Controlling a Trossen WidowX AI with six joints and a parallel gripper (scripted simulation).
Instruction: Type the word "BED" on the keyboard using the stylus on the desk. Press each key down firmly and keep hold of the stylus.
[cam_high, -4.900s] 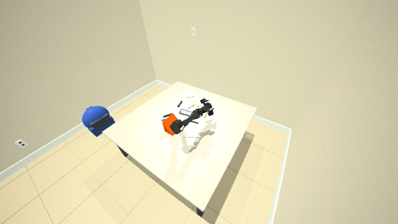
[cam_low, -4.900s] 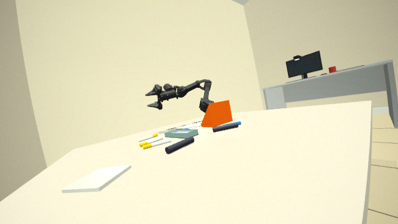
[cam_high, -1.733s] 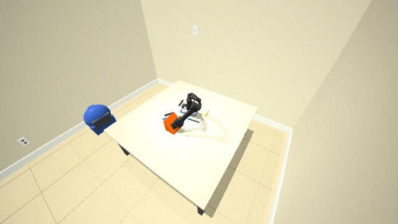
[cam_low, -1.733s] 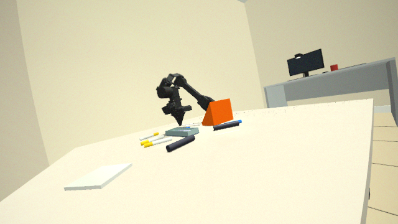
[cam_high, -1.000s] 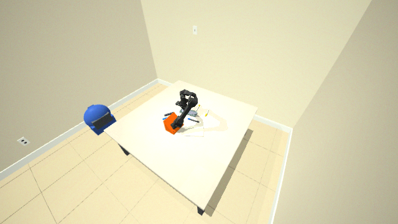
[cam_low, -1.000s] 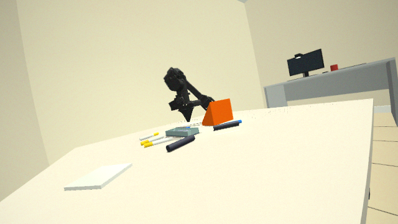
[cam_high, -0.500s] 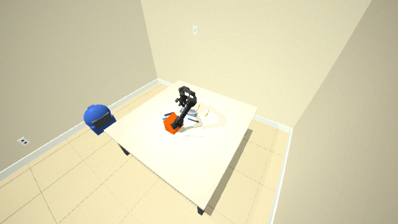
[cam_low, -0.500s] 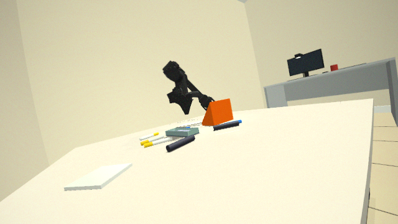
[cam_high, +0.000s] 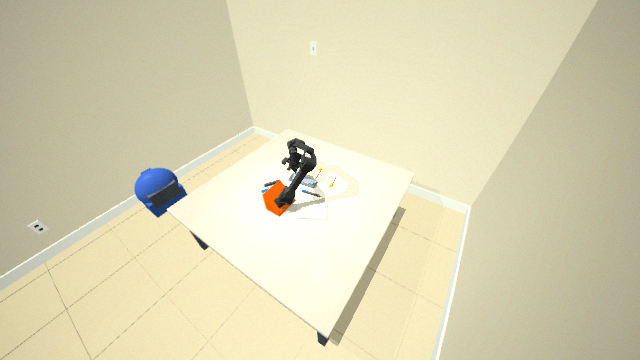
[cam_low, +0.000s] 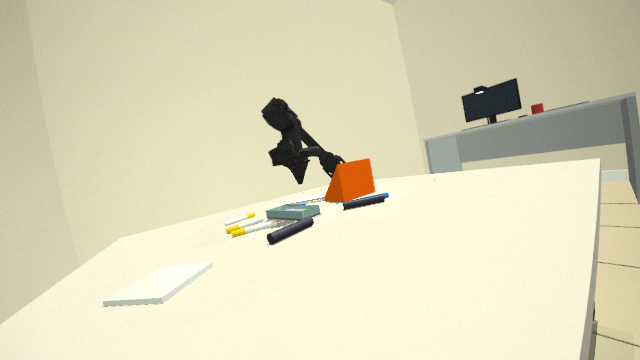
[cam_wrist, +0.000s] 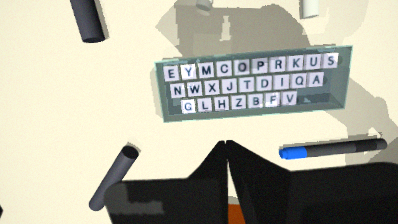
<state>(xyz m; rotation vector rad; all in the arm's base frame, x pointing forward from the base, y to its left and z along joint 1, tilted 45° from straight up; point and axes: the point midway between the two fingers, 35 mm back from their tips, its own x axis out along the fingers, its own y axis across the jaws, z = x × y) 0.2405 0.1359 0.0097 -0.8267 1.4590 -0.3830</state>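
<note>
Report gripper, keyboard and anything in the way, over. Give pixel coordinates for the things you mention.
Gripper (cam_high: 284, 161) (cam_low: 300, 182) (cam_wrist: 225, 146) shut, no stylus held, raised above table. Keyboard (cam_high: 311, 183) (cam_low: 286, 216) (cam_wrist: 158, 92) face up, B, E, D visible. Nothing seen covering keys in wrist view.

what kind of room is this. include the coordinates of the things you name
Probably an office or study: a monitor (cam_low: 491, 100) stands on a grey desk (cam_low: 540, 137), and markers (cam_low: 250, 229) lie around a small lettered keyboard (cam_high: 310, 183) (cam_low: 292, 212) (cam_wrist: 160, 92).

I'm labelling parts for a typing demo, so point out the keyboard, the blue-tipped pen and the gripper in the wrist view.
keyboard (cam_wrist: 326, 98): wrist view, casing
blue-tipped pen (cam_wrist: 330, 148): wrist view, dark barrel
gripper (cam_wrist: 225, 146): wrist view, between fingertips
</note>
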